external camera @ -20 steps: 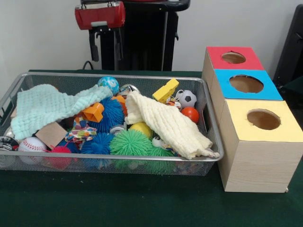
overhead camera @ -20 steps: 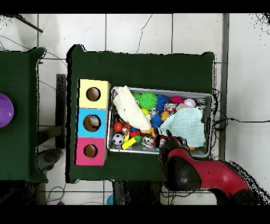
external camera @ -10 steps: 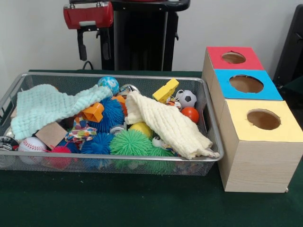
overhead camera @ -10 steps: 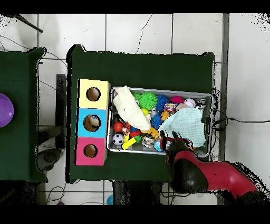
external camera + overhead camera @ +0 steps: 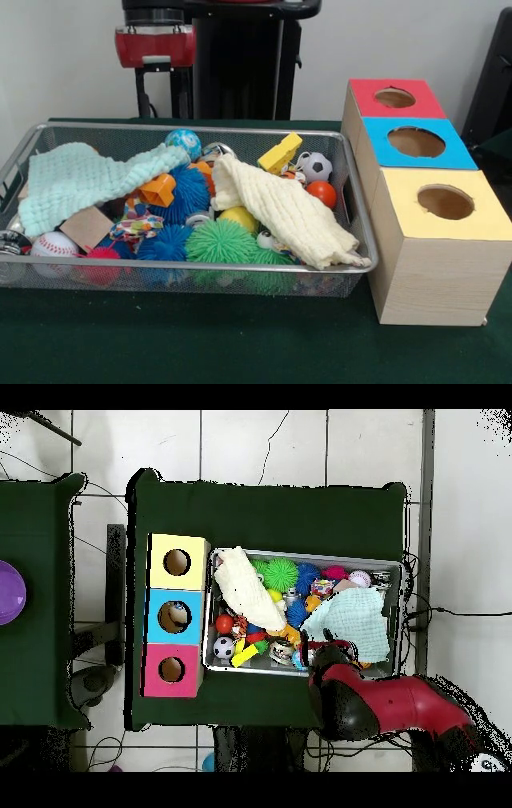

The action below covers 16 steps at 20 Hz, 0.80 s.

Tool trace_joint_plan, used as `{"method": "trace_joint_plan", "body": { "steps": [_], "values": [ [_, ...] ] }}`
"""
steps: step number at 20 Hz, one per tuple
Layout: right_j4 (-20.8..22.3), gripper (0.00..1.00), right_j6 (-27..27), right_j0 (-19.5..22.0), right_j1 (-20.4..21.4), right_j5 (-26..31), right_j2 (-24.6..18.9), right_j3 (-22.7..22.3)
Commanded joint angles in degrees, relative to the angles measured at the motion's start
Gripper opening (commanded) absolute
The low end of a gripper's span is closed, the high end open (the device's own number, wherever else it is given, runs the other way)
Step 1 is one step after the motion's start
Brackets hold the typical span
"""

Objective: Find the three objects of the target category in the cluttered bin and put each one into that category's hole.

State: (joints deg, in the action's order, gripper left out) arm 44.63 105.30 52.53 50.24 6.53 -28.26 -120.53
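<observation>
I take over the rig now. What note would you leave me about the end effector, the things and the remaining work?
End effector: open, holding nothing, raised behind the bin's far rim.
Bin: full of clutter. Mint cloth and cream cloth cover part of it. Soccer ball, orange ball and baseball show.
Box with red, blue and yellow holes stands beside the bin.
Done: no placement visible. Left: apparently all three.

robot lab, pedestal arm (image 5: pixel 390 709), tiled floor (image 5: pixel 300 444)

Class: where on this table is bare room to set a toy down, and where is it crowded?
Free: the green cloth in front of the bin and boxes. Crowded: inside the bin, where balls and two towels cover the bottom.
</observation>
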Motion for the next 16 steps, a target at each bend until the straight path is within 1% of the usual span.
{"method": "trace_joint_plan", "body": {
  "steps": [1, 2, 3, 8, 12, 16],
  "values": [
    [7.3, 1.0, 3.2, -7.7, -2.4, 4.2, 9.8, 9.4],
    [7.5, 1.0, 3.9, -9.0, -2.5, 4.3, 11.1, 9.9],
    [7.2, 1.0, 4.0, -9.3, -2.6, 4.0, 11.5, 10.0],
    [5.9, 1.0, 1.5, -8.5, -3.0, 4.3, 10.9, 10.3],
    [5.6, 1.0, -0.9, -6.2, -3.9, 4.2, 9.0, 10.8],
    [5.8, 1.0, -3.6, -3.2, -4.9, 4.6, 6.0, 11.0]
  ]
}}
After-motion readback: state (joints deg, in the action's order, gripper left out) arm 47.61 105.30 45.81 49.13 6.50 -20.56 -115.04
